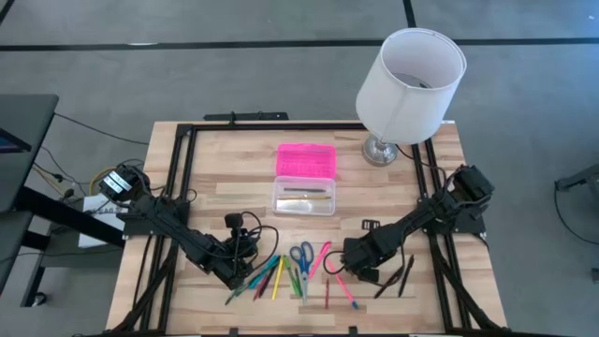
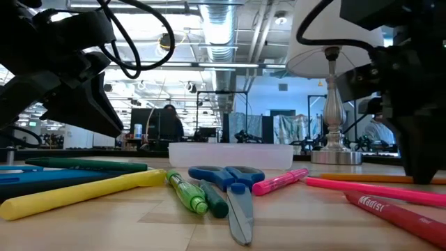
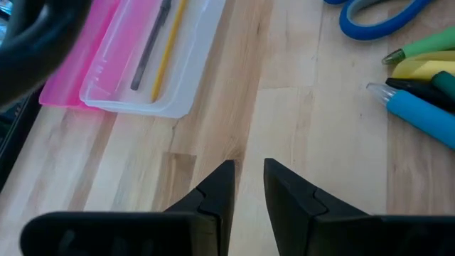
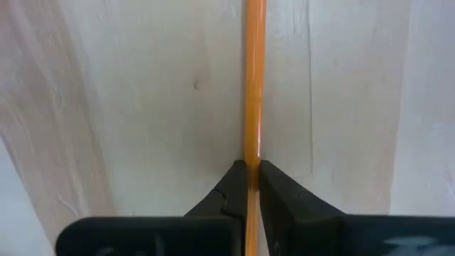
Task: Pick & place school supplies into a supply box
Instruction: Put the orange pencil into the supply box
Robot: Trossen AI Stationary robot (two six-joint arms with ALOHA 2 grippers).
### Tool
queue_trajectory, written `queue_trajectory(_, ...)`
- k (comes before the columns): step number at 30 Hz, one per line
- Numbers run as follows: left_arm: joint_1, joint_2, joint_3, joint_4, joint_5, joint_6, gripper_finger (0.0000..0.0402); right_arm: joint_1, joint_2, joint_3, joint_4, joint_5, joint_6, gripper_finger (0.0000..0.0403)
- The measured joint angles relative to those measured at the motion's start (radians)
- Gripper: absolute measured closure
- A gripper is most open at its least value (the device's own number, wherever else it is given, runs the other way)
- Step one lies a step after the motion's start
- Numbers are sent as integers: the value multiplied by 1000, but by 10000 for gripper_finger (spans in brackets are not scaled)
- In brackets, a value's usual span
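Note:
The supply box's clear base stands mid-table, with its pink lid lying open behind it. A grey and a yellow pencil lie inside the base. Pens, pencils and blue-handled scissors are spread along the near edge. My right gripper points down just right of the spread, shut on an orange pencil. My left gripper hovers at the left end of the spread, beside a blue pen. Its fingers stand slightly apart with nothing between them. My right gripper pinches the orange pencil's shaft between its two fingertips. It comes from above, pointing down, with the fingers across the pencil. The pencil lies level at table height. Whether it is clear of the wood I cannot tell.
A white-shaded lamp stands at the far right corner. Two black pens lie right of my right gripper, and pink and red pens lie near it. Bare wood lies between the box and the spread.

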Motion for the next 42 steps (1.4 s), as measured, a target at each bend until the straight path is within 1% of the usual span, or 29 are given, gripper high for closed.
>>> queue_trajectory(3,0,0,0,0,0,0,330,2,0,-4,12,-1,-14,386)
queue_trajectory(9,0,0,0,0,0,0,330,-1,0,-5,19,-4,-27,354)
queue_trajectory(12,0,0,0,0,0,0,330,-2,0,-5,19,-4,-35,348)
queue_trajectory(15,0,0,0,0,0,0,330,-2,0,-5,22,-6,-53,357)
queue_trajectory(18,0,0,0,0,0,0,330,-1,0,-6,23,-7,-75,386)
queue_trajectory(20,0,0,0,0,0,0,330,6,0,-5,19,-3,-97,395)
queue_trajectory(23,0,0,0,-1,0,0,330,15,0,-5,18,10,-104,390)
queue_trajectory(27,0,0,0,-1,0,0,330,27,-1,-5,10,26,-106,398)
queue_trajectory(35,0,0,0,-1,-1,4,330,47,-3,0,-10,53,-109,400)
queue_trajectory(42,0,0,0,-1,-2,6,330,65,9,59,-162,125,-135,402)
